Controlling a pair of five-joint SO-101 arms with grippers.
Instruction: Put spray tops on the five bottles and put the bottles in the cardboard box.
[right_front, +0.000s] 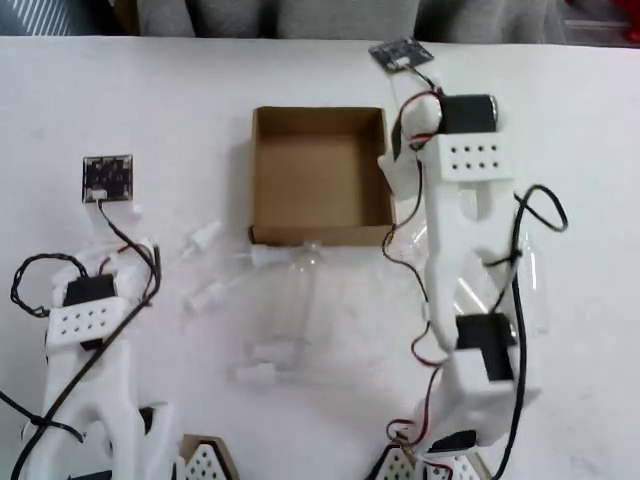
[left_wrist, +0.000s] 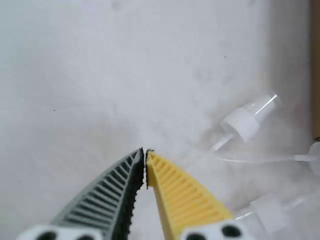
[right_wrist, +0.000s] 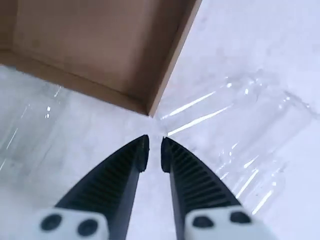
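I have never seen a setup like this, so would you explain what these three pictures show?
Two white robot arms work at a white table. The overhead picture shows both; the other two come from cameras on each wrist. The left gripper, grey and yellow, is shut on nothing, beside white plastic spray tops. The right gripper, black, is slightly open and empty, near a corner of the open brown cardboard box and a clear plastic bottle lying on its side. Nothing is in the box.

No legible text or numbers, cardboard box (right_front: 320, 175) apparently plain, circuit boards (right_front: 107, 178) unreadable
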